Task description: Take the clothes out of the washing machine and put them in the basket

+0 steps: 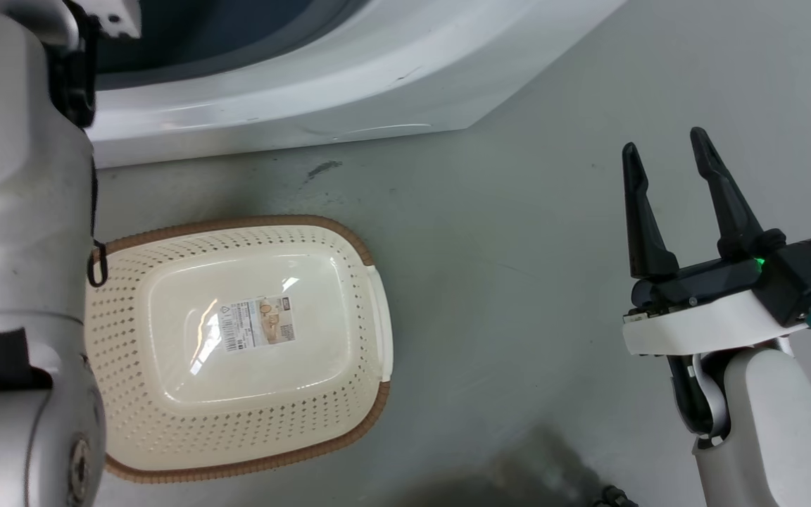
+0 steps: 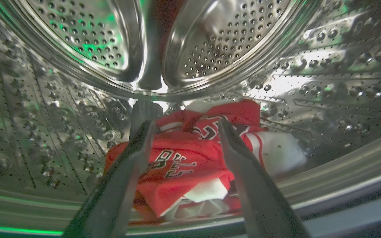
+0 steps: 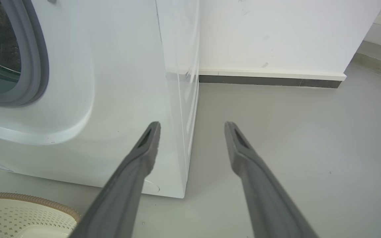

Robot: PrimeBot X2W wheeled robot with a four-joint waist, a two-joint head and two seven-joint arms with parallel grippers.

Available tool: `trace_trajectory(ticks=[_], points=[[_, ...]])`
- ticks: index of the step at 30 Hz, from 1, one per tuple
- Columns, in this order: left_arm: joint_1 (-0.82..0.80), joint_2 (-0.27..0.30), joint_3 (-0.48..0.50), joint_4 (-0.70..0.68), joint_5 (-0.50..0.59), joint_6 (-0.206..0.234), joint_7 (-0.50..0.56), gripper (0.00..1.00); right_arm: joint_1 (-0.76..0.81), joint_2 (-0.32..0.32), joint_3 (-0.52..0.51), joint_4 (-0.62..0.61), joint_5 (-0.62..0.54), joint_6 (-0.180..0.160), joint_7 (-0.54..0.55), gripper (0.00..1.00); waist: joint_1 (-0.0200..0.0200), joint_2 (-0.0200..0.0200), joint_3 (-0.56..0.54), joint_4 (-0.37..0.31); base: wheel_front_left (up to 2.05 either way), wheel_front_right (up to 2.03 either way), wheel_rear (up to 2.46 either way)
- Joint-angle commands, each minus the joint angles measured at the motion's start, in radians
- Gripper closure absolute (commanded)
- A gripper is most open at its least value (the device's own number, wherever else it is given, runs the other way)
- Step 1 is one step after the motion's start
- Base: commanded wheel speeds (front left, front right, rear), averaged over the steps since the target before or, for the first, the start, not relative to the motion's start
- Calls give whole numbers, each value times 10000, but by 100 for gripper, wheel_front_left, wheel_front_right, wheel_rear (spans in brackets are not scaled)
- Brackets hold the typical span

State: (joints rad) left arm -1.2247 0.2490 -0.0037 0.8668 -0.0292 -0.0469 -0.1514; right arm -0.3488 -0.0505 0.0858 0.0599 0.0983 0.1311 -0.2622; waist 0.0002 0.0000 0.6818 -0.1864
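Hovering inside washing machine [image 2: 326,82], left end effector [image 2: 185,123] spread above clothes [image 2: 184,162] heaped at its bottom. Judged soft, light, limp: pinch deep on a raised red fold. Right end effector [image 1: 664,141] spread, apart from basket [image 1: 236,224].

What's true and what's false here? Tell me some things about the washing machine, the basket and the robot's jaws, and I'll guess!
1. The small cream plastic basket with the brown woven-look rim holds no clothes. True.
2. The red jersey clothes are in the basket. False: they lie inside the shiny steel drum.
3. The right jaws are shut on a jersey. False: they are open, holding nothing.
4. The left jaws are open, reaching into the drum. True.
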Motion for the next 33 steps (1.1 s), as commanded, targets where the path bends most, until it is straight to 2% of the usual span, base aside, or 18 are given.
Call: trace_trajectory(ticks=[1, 9, 10, 16, 21, 28, 31, 33], points=[[-180, 61, -37, 128, 58, -52, 137, 0, -178, 5, 41, 22, 82, -7, -39, 0, -2, 0, 79, -128, 0, 0, 0], [-1539, 891, -281, 1573, 119, -416, 1919, 0, -313, 7, 721, 133, 633, -7, -38, 0, -2, 0, 358, -830, 0, 0, 0], [-1940, 1174, -414, 2015, 138, -559, 2746, 0, -367, 7, 965, 155, 821, -7, -40, 0, -2, 0, 480, -1059, 0, 0, 0], [-2864, 1632, -797, 2633, 230, -738, 4670, 0, -452, 5, 1301, 189, 1127, -7, -38, 0, -2, 0, 721, -1451, 0, 0, 0], [-3391, 1987, -947, 3040, 279, -685, 6324, 0, -466, 7, 1546, 182, 1223, -7, -39, 0, -2, 0, 894, -1701, 0, 0, 0], [-3489, 2217, -995, 3375, 197, -471, 7923, 0, -492, 7, 1641, 180, 1400, -5, -39, 0, -2, 0, 985, -1856, 0, 0, 0], [-3401, 2142, -988, 3380, 99, -391, 8325, 100, -502, 7, 1636, 189, 1406, -7, -39, 0, -2, 0, 981, -1855, 0, 0, 0], [-3343, 2167, -1025, 3200, 110, -326, 8260, 100, -543, 7, 1654, 200, 1415, -7, -39, 0, -2, 0, 973, -1862, 0, 0, 0]])
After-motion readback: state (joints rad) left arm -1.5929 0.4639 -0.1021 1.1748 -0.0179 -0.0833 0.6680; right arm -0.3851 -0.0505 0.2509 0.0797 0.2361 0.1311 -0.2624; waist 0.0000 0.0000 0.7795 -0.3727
